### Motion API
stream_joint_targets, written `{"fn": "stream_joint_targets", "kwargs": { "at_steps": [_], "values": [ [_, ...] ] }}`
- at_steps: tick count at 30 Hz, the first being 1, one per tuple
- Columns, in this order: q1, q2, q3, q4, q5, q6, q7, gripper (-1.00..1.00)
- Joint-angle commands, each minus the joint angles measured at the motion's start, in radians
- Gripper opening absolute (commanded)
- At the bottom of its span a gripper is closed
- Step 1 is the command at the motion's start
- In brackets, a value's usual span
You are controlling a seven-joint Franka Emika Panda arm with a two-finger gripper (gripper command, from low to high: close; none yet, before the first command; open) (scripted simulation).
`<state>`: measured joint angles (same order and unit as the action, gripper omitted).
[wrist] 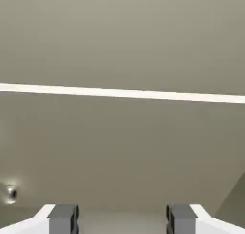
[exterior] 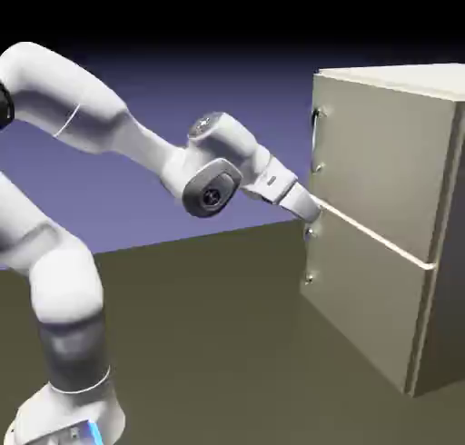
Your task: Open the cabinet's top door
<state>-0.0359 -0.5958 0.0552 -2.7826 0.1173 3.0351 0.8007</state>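
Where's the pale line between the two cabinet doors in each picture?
Exterior view: right of the middle, the pale line slants down toward the right, between the top door and the lower door.
Hand view: it crosses the whole picture, a bit above the middle, nearly level.
Shared landmark: the gripper, at the arm's end outside and along the bottom edge in the hand view.

In the exterior view, the hand [exterior: 304,203] hides part of the seam's left end and its fingertips cannot be made out, the cabinet [exterior: 386,171] is cut off by the right edge, and in the hand view a small metal fitting [wrist: 10,193] is too blurred to identify.
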Motion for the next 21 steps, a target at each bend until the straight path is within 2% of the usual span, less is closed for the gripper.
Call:
{"fn": "stream_joint_targets", "kwargs": {
  "at_steps": [1, 21],
  "values": [
    [-0.018, -0.010, 0.020, 0.010, 0.044, -0.001, 0.022, 0.00],
    [-0.373, -0.201, 0.430, 0.213, 0.914, -0.015, 0.464, 0.00]
  ]
}}
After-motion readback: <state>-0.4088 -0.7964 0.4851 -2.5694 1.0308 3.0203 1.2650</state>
